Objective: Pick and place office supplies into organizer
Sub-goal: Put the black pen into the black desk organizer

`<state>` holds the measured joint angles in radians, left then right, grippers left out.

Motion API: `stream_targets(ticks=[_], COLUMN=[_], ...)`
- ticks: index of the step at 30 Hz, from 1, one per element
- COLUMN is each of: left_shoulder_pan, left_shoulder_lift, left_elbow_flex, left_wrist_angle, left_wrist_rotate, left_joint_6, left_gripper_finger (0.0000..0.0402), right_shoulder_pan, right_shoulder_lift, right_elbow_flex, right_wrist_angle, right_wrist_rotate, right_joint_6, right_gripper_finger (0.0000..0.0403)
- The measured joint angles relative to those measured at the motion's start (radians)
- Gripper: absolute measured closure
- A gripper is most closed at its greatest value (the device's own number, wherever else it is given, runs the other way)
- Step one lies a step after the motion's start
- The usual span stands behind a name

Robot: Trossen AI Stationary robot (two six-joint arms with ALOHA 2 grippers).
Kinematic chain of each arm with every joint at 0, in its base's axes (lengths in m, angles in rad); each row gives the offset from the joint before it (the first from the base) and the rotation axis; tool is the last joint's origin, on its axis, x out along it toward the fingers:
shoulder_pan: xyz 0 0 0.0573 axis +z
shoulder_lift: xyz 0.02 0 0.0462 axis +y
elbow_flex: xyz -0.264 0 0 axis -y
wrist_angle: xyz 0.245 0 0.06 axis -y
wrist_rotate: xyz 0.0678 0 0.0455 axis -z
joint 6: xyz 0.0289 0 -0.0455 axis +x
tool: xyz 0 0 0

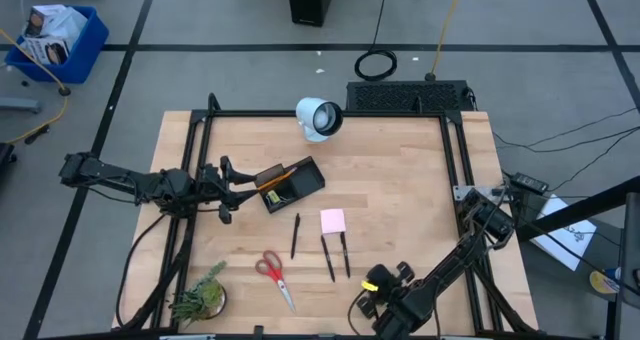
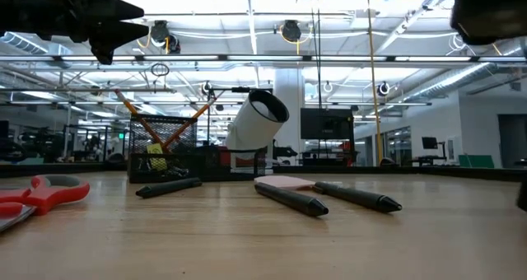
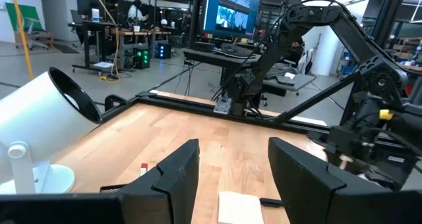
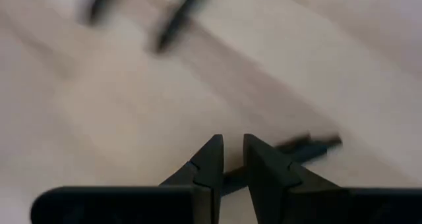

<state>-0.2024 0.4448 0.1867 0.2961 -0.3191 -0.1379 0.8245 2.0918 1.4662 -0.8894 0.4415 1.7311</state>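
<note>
Left end effector [image 1: 243,184]: at 9 o'clock on the worktop [image 1: 400,195], hovering just beside the organizer's near end; fingers [image 3: 175,178] spread apart, nothing between them.
Right end effector [image 1: 372,298]: low at 5 o'clock near the front edge; fingers [image 4: 210,166] nearly pressed together, with a slim dark item [image 4: 310,146] held between the tips.
Organizer [image 1: 292,184]: small black tray, angled, toward 10 o'clock from the worktop's centre; orange pencils [image 2: 144,125] lean crossed inside it in the low view.
Pens: three slim black ones on the wood near 6 o'clock, one [image 1: 295,235] set apart from a pair [image 1: 336,254] that lies close together.
Sticky-note pad [image 1: 333,220]: pink square, just beside the far ends of the pen pair.
Scissors [image 1: 273,276]: red handles, at 7 o'clock, flat on the wood.
White lamp [image 1: 319,118]: tilted, at 12 o'clock near the back edge.
Plant [image 1: 203,296]: green, at the 7 o'clock corner.
</note>
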Motion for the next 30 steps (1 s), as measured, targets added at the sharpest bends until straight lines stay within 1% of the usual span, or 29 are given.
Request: stream_targets(ticks=[2, 5, 10, 14, 17, 18, 20, 24, 27, 28, 30], left_shoulder_pan=[0.0, 0.0, 0.0, 0.0, 0.0, 0.0, 0.0, 0.0, 0.0, 0.0, 0.0], left_shoulder_lift=[0.0, 0.0, 0.0, 0.0, 0.0, 0.0, 0.0, 0.0, 0.0, 0.0, 0.0], left_elbow_flex=[0.0, 0.0, 0.0, 0.0, 0.0, 0.0, 0.0, 0.0, 0.0, 0.0, 0.0], left_wrist_angle=[0.0, 0.0, -0.001, -0.006, -0.01, -0.011, -0.016, -0.016, -0.02, -0.023, -0.026], left_wrist_rotate=[0.0, 0.0, 0.0, 0.0, 0.004, 0.005, 0.005, 0.005, 0.005, 0.004, 0.004], left_joint_6=[-0.002, 0.0, -0.001, -0.001, -0.014, -0.016, -0.017, -0.018, -0.022, -0.022, -0.025], left_gripper_finger=[0.0215, 0.0215, 0.0215, 0.0215, 0.0215, 0.0215, 0.0215, 0.0215, 0.0215, 0.0215, 0.0215], right_shoulder_pan=[0.008, 0.013, 0.015, 0.017, 0.028, 0.034, 0.043, 0.044, 0.043, 0.043, 0.041], right_shoulder_lift=[0.0, -0.002, -0.012, -0.041, -0.091, -0.107, -0.133, -0.174, -0.18, -0.18, -0.18], right_elbow_flex=[-0.003, -0.002, -0.002, -0.003, -0.003, -0.003, -0.002, -0.002, -0.002, -0.002, -0.002], right_wrist_angle=[-0.066, -0.16, -0.24, -0.287, -0.279, -0.249, -0.199, -0.187, -0.185, -0.184, -0.193], right_wrist_rotate=[-0.013, 0.002, 0.101, 0.203, 0.209, 0.196, 0.135, -0.036, -0.115, -0.128, -0.118], right_joint_6=[-0.011, -0.016, -0.058, -0.157, -0.29, -0.366, -0.542, -0.903, -1.147, -1.188, -1.215], right_gripper_finger=[0.0348, 0.0348, 0.0348, 0.0348, 0.0348, 0.0348, 0.0348, 0.0348, 0.0348, 0.0348, 0.0348])
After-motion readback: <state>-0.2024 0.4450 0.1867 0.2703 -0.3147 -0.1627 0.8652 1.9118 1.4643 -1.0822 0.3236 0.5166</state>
